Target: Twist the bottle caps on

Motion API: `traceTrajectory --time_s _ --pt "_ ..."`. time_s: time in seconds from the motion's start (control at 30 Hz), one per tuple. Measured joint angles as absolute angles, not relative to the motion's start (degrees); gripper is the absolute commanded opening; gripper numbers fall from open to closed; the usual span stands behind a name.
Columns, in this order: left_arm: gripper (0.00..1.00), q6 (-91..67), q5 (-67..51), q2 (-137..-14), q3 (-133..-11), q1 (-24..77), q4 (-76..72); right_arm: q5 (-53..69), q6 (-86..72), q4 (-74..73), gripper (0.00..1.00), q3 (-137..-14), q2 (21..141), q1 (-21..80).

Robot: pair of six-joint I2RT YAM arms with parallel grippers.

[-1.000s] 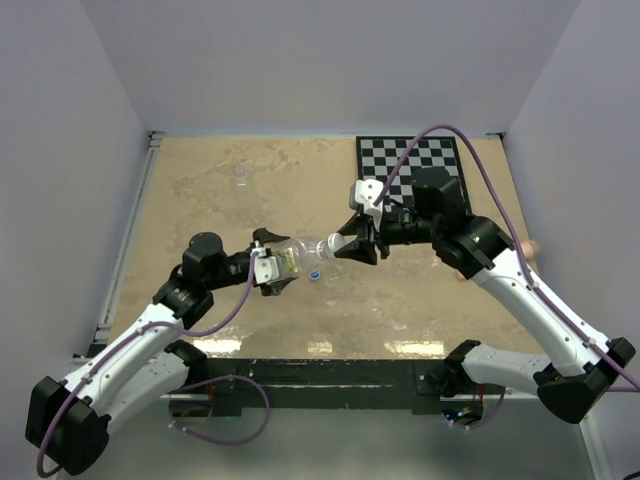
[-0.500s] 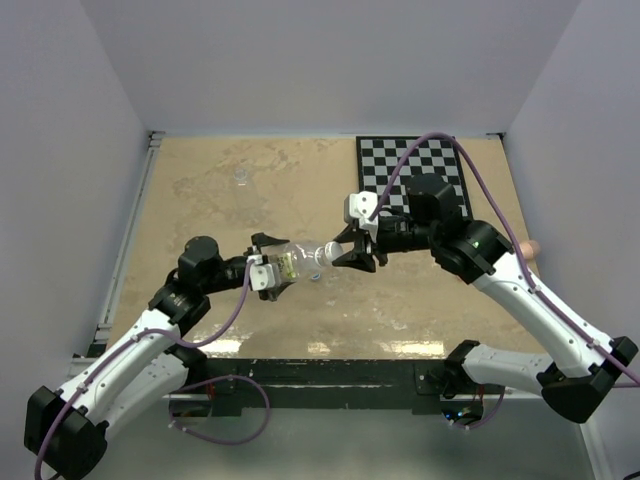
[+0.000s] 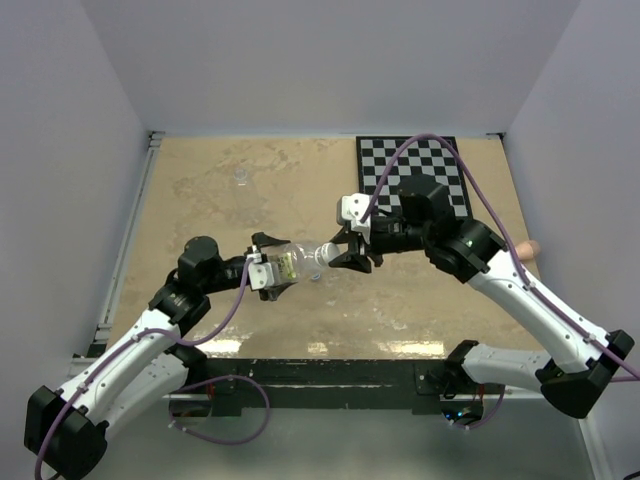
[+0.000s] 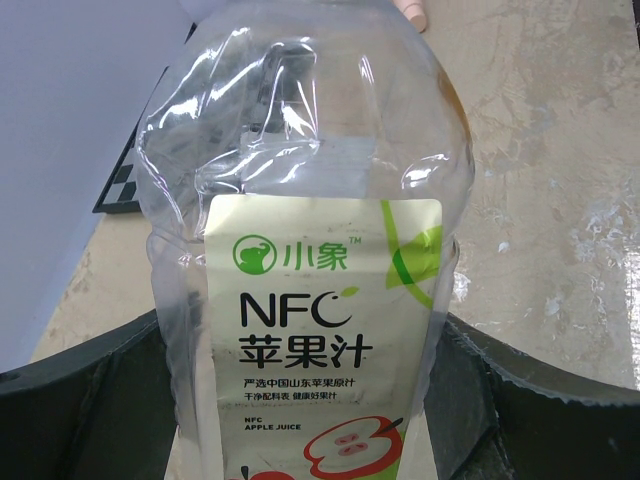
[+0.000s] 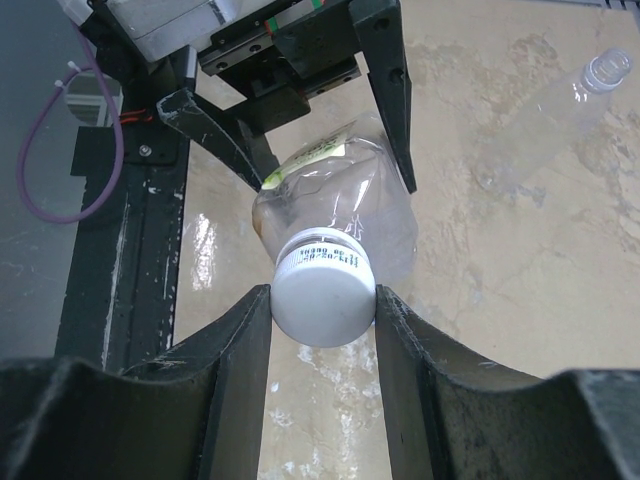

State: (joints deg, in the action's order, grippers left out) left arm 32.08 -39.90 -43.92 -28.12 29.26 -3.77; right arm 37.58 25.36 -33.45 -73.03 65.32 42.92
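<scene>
the left jaws are clenched around the labelled bottle (image 4: 320,250), holding it lying level over the bench (image 3: 220,200) so its neck faces the right jaws, which grip the white cap (image 5: 322,290) seated on that neck, placed to twist it. the short bottle (image 5: 560,110), seemingly uncapped, stands on the bench well beyond both jaws, out of the way

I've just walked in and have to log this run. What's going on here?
The left gripper is clamped around the labelled juice bottle, holding it sideways above the table. The right gripper has its fingers pressed against both sides of the white cap, which sits on that bottle's neck. The pictures do not show how tightly it is screwed on. A shorter clear bottle stands on the table, its neck apparently open.
</scene>
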Motion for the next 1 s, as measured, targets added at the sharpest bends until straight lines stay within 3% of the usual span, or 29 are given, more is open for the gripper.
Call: traceTrajectory --time_s 1.0 --pt "0.0 28.14 -43.13 -44.49 -27.09 28.82 -4.01 32.8 25.58 -35.66 0.0 -73.06 66.87 45.76"
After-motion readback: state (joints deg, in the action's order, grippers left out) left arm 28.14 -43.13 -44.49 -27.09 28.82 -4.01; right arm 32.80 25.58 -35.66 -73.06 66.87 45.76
